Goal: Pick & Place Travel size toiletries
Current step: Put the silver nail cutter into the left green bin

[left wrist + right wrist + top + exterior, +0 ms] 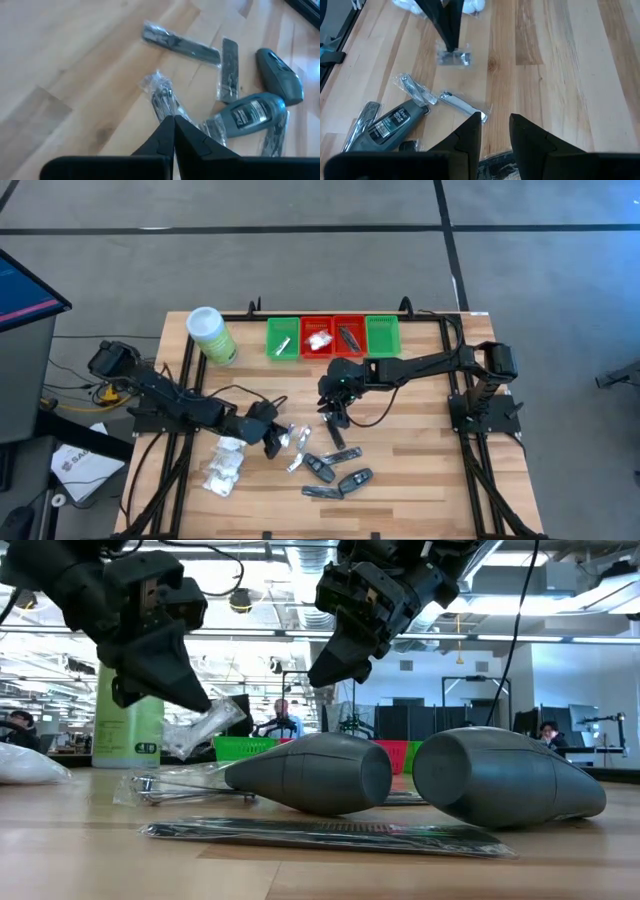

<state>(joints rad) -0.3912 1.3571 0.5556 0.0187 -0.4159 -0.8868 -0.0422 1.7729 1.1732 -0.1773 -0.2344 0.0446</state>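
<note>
So the left gripper was pinched fully closed on a clear-wrapped sachet, lifted off the table. White packets sat just behind it, grey bottles and foil sachets ahead. The right gripper hovered nearby, fingers slightly apart, nothing in them, trays beyond.

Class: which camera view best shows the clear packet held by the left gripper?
The low view: the left gripper pinches the clear packet clear of the table. The right wrist view shows it small; the high view barely; the left wrist view cannot settle it.
</note>
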